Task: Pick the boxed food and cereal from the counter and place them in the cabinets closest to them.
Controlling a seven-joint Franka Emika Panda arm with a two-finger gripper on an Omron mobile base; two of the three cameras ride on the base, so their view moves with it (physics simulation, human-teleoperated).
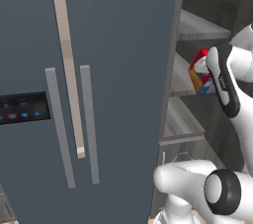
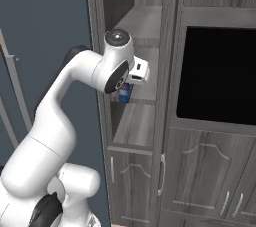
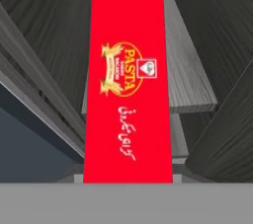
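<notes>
My end effector (image 2: 131,82) is clamped on the pasta (image 1: 200,72), a red, orange and blue carton. It's over a grey wood shelf (image 1: 184,82) in the cabinets (image 2: 210,6), fridge (image 1: 113,45) alongside.

Thin red-orange-blue printed cardboard pasta carton (image 3: 127,80): smooth, matt. Dark grey-brown wood-grain cabinet shelves (image 2: 134,123): matt. Blue-grey fridge door (image 1: 118,70): smooth, satin.

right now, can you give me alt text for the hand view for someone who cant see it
A tall red carton runs down the middle of the frame, its face printed with a gold crest, the word PASTA and a line of white script. Behind it are the dark wood-grain shelves and walls of an open cabinet.
</notes>
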